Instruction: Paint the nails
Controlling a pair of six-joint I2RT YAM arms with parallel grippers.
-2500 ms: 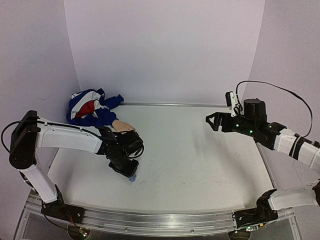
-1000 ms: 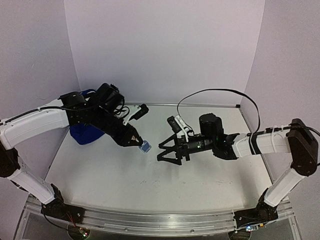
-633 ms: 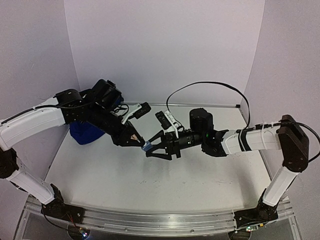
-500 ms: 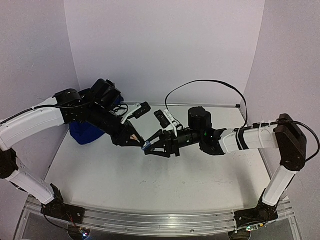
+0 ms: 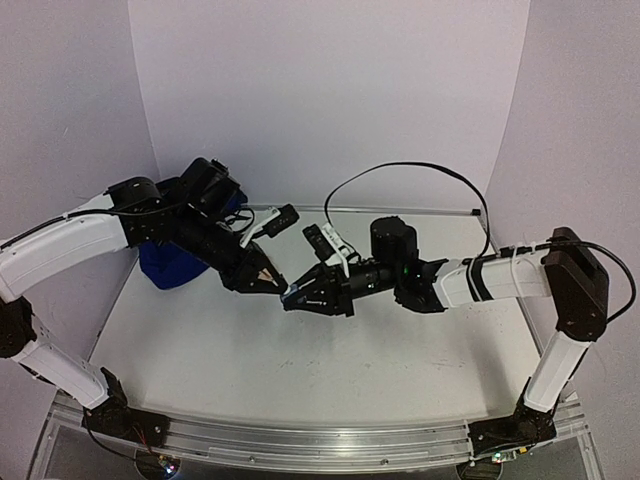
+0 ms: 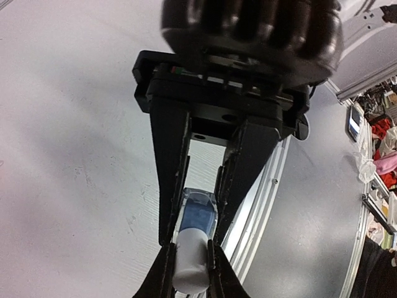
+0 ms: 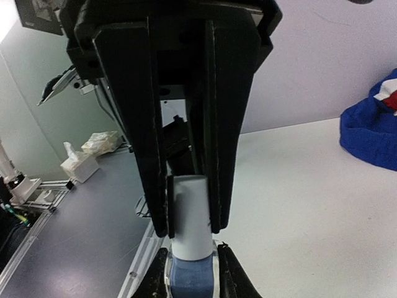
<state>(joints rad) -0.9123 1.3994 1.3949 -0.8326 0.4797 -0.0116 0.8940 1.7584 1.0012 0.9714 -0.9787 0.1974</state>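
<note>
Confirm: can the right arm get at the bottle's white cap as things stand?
No. The left gripper is shut on the white cap, while the right gripper holds the blue base up between the arms. Nothing else shows between them.
</note>
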